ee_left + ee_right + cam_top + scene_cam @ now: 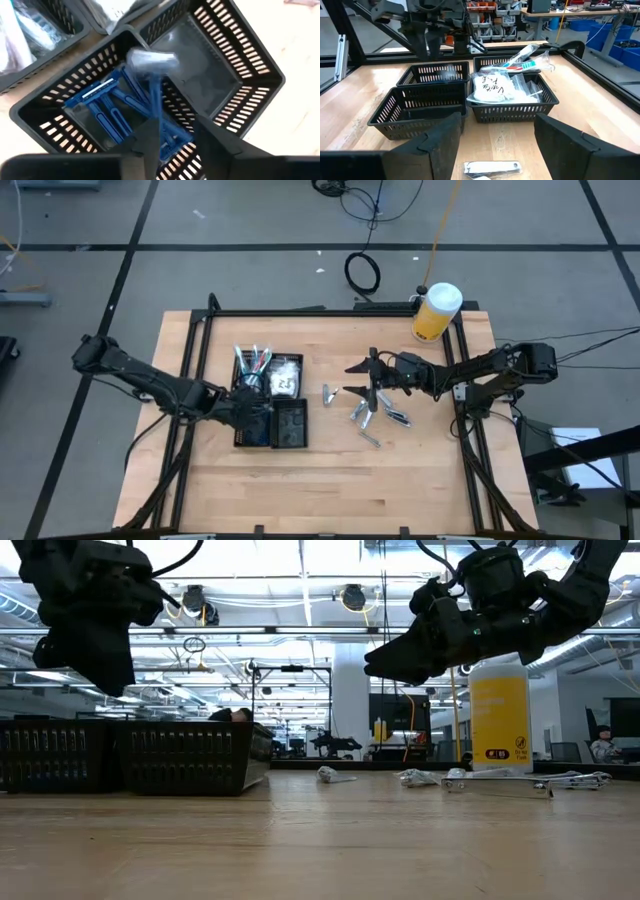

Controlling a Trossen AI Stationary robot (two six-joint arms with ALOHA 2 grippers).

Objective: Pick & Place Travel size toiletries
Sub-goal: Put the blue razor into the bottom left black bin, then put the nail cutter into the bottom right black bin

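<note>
**Left pincer over the razor compartment, right pincer above the loose items**

The left pincer [243, 406] hangs above the black tray [290, 438], over the compartment that holds blue razors [107, 107]. One razor [152, 75] stands tilted between its fingers [150, 145], head uppermost; whether the fingers grip it or have let go cannot be told. The neighbouring compartment, seen in the left wrist view, is bare. Of the two other compartments, one holds toothbrushes [527, 59] and the other white-clear packets [492, 87].

The right pincer [368, 375] hovers with fingers spread, released, over the loose silvery pieces [365, 412] scattered on the table [400, 480] just beside the tray. A nail clipper [492, 166] lies flat on the table between its fingers. A yellow jar [436, 313] stands at the table's far edge, well apart from the tray.
</note>
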